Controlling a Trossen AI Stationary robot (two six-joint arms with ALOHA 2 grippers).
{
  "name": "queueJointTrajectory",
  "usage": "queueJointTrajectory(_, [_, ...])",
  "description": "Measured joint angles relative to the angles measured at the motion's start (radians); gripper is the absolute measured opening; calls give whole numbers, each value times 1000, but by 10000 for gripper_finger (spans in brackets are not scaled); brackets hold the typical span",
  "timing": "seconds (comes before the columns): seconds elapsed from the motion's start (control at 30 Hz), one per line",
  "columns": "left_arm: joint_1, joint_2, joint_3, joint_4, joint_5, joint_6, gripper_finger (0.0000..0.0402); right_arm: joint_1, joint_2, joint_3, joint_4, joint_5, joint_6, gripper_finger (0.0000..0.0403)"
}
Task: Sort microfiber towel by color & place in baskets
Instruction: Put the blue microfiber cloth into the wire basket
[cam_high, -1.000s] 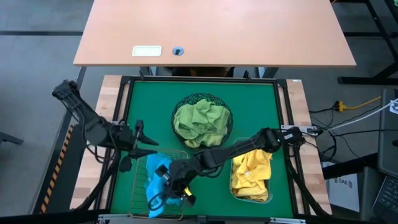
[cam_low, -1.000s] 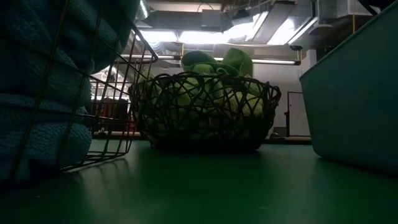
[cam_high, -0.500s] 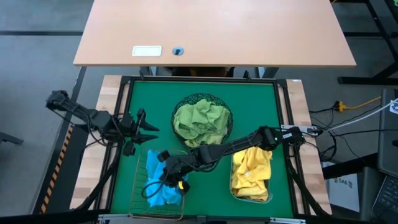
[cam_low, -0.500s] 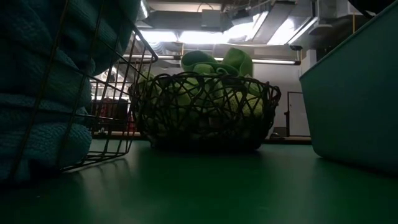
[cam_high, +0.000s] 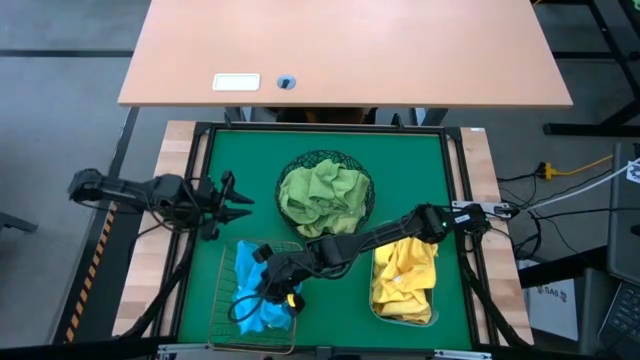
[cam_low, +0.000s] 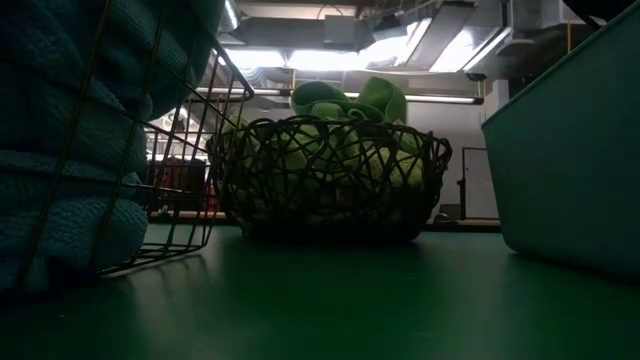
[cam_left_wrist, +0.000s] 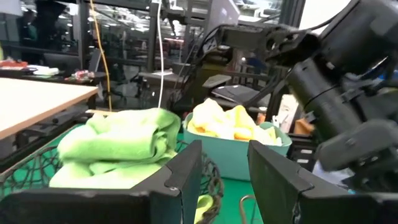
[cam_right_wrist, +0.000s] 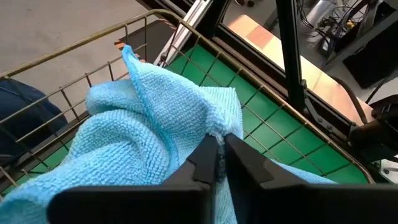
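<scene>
No writing legible; right end effector (cam_right_wrist: 219, 144) pinches blue towel (cam_right_wrist: 149, 134); left end effector (cam_left_wrist: 224, 171) released.

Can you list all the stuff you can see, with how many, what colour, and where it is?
Green towels: a pile, light green, in the black wire bowl at the mat's middle.
Blue towels: a pile, sky blue, in the copper wire basket, front left.
Yellow towels: a pile, bright yellow, in the bluish plastic tub, front right.
Left tool: one, dark, open, at the mat's left edge.
Right tool: one, dark, nearly closed on a blue towel over the copper basket.
</scene>
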Motion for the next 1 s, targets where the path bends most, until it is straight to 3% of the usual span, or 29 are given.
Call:
queueJointTrajectory(0.13, [43,-24,-45,30,44,-6,124,0,0,0,-2,0,0,58])
queueJointTrajectory(0.3, [75,-33,-137,183,128,-1,124,0,0,0,-1,1,0,116])
queueJointTrajectory(0.5, [97,-32,-214,269,133,-58,124,0,0,0,-2,81,4,174])
queueJointTrajectory(0.7, [96,-41,-214,309,230,-15,124,0,-2,0,-3,110,54,205])
queueJointTrajectory(1.0, [96,-79,-214,314,234,26,124,1,-3,0,-6,110,75,243])
